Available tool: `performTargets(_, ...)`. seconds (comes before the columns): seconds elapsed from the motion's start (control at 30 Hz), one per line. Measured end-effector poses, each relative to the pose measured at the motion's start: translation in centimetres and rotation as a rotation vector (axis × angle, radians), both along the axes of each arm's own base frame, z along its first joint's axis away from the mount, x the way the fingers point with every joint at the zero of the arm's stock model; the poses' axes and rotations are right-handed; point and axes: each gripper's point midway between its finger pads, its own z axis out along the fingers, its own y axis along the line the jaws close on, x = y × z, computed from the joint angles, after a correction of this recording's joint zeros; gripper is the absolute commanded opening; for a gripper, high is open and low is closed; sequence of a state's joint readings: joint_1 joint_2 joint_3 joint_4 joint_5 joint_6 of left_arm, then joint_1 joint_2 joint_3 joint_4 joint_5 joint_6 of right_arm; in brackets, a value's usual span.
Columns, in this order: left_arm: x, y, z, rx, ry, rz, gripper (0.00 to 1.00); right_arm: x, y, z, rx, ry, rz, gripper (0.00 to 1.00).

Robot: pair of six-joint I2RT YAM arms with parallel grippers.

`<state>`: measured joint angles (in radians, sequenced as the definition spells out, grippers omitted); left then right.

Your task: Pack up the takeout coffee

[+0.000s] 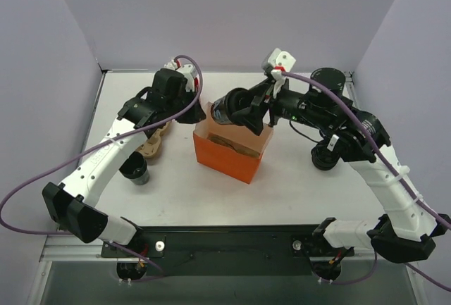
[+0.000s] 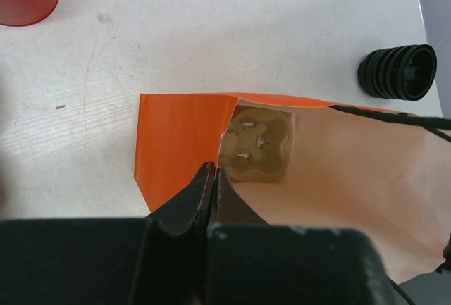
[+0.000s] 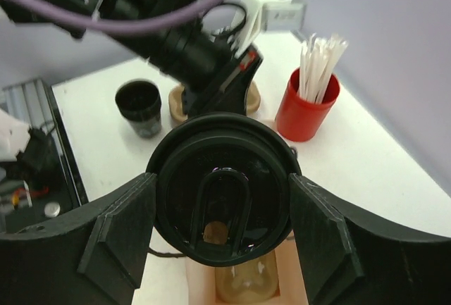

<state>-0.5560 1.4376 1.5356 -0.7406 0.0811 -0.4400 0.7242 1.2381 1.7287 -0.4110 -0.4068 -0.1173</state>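
The right gripper (image 3: 222, 199) has its jaws spread wide around a coffee cup (image 3: 225, 157). One finger (image 3: 120, 227) presses on each side of the round black lid. From above, this cup (image 1: 221, 111) hangs tipped on its side, over the far edge of the open orange bag (image 1: 225, 157).

The left gripper (image 2: 213, 178) is pinched closed on the paper rim of the bag, at its far left corner. One jaw lies on the orange outer face and the other against the pale inside. That jaw pair (image 1: 199, 113) sits just left of the held cup.

At the bottom of the bag lies a beige pulp tray (image 2: 257, 143), with no cup in it.

The second cup (image 1: 139, 171) is dark, with a black lid. It stands upright on the white table (image 1: 296, 185), well to the left of the bag and nearer the arm bases, partly under the left forearm. Just beyond it, between it and the bag, lies a second beige pulp carrier (image 1: 153, 143).

A red cup (image 3: 306, 108) of white sticks (image 3: 320, 58) stands on the far side of the table, apart from the bag.
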Motion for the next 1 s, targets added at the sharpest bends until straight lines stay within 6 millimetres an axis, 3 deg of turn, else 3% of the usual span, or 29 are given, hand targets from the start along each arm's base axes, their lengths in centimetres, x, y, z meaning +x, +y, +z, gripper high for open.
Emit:
performTargets(0.23,0.0,-0.7,1.6,-0.073,-0.083,-0.047,0.0,-1.0,-0.4,-8.0,-0.211,0.049,0.03,0.45)
performTargets(0.37,-0.8,-1.1,2.2,-0.123,-0.159,-0.101,0.0,-0.9,-0.5,-10.8,-0.316,0.023,0.023,0.44)
performTargets(0.53,-2.4,-1.3,0.8,-0.172,-0.231,-0.173,0.0,-0.9,0.0,-14.9,-0.418,-0.041,0.033,0.43)
performTargets(0.73,-4.0,-1.4,-0.8,-0.202,-0.279,-0.244,0.0,-0.5,-0.8,-20.2,-0.522,-0.093,0.038,0.43)
performTargets(0.9,-4.3,-1.7,-0.7,-0.212,-0.302,-0.274,0.0,0.2,-0.8,-21.3,-0.556,-0.153,0.03,0.43)
performTargets(1.0,-4.6,-1.8,-0.4,-0.216,-0.309,-0.283,0.27,0.6,-0.6,-20.8,-0.549,-0.184,0.021,0.43)
